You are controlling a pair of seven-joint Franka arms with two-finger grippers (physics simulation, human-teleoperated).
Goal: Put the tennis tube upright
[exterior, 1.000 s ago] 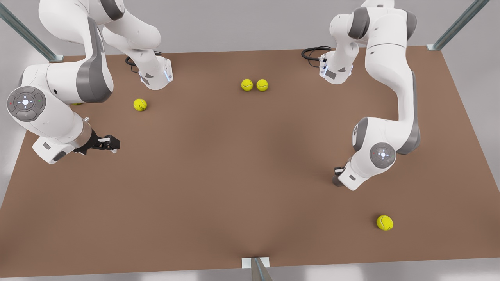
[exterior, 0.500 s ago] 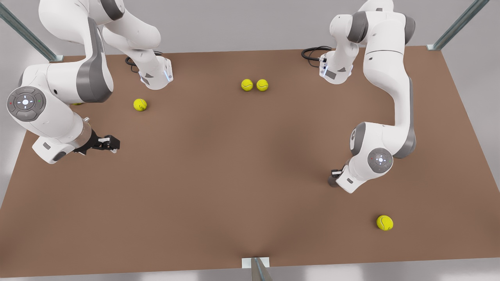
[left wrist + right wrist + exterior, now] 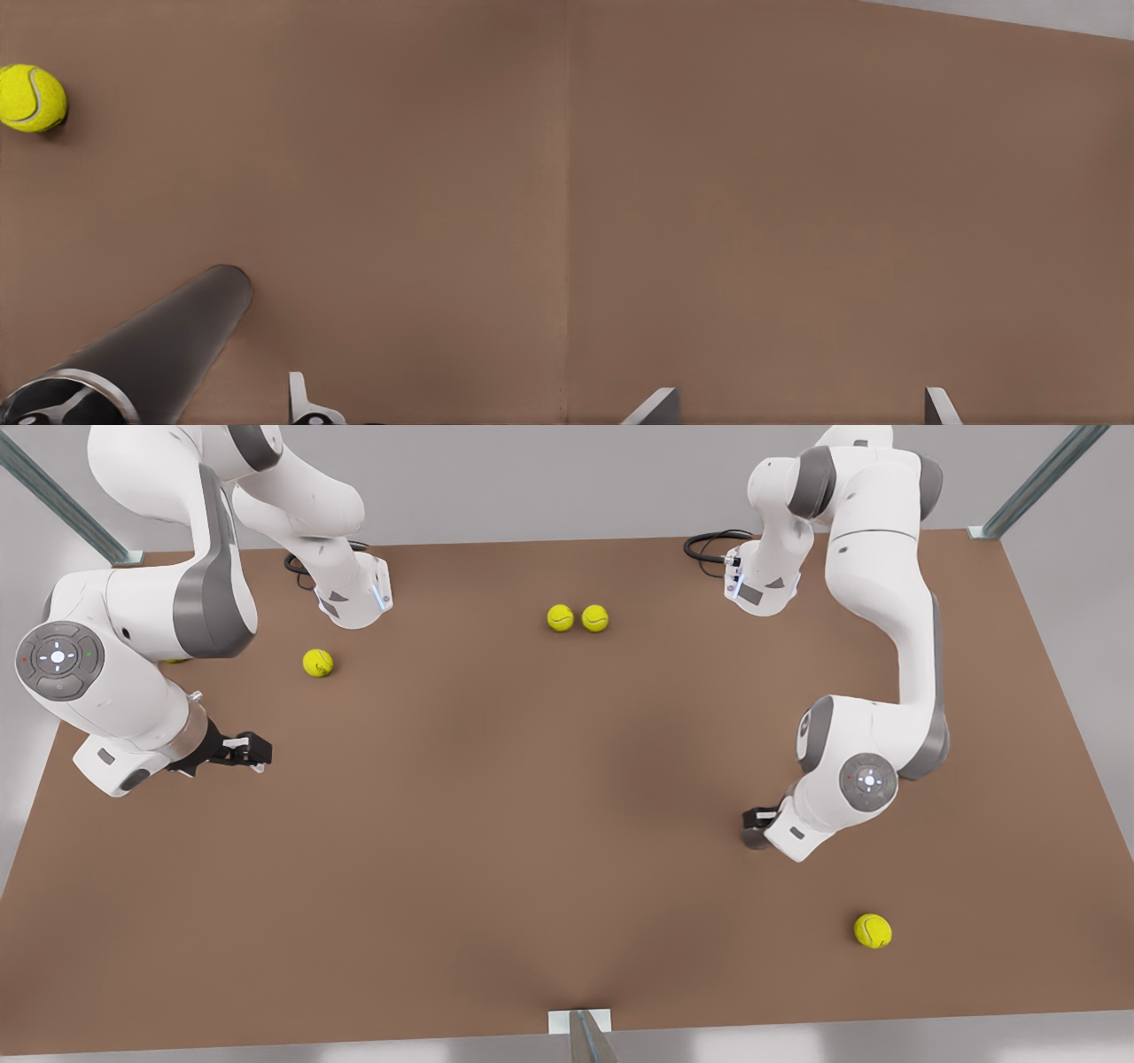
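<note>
Left tool (image 3: 755, 828) at tennis tube (image 3: 164, 345); right tool (image 3: 257, 751) open, waiting near table (image 3: 532, 824) edge.

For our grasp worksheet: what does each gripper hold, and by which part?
Left gripper sits at the tennis tube's rimmed end; a grip cannot be told. Right gripper, open and waiting, holds nothing.

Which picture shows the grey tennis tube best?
The left wrist view: the tennis tube shows its rim and long side, right by the left claw. The front view catches just its dark end under that arm. The right wrist view faces the table; the right claw waits, open, far off.
</note>
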